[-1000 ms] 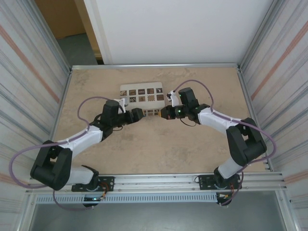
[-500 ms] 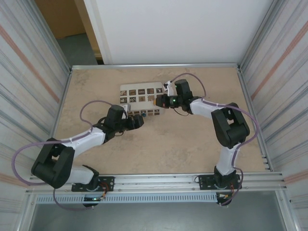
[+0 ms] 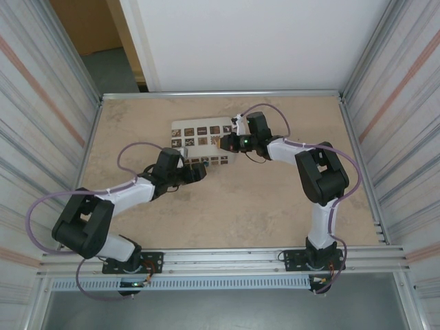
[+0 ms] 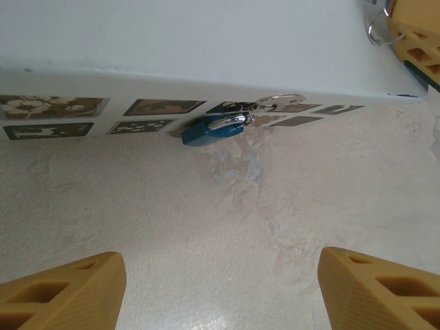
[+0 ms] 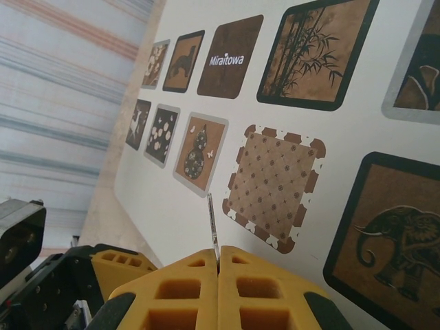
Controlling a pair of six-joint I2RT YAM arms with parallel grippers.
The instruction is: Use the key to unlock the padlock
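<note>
The small blue padlock hangs on the near side of the white box, its grey shackle beside a silvery ring. My left gripper is open just short of the padlock, with bare table between its orange fingers. My right gripper hovers over the box top, shut on the key, a thin silvery blade sticking out from its fingertips. In the left wrist view, a wire ring hangs by the right gripper's orange finger.
The white box with brown picture tiles sits at the middle back of the beige table. Striped walls close in both sides, and a rail runs along the near edge.
My right gripper has swung back and left from the table in front of the box to over its top. The left gripper has drawn slightly nearer and stays open.
</note>
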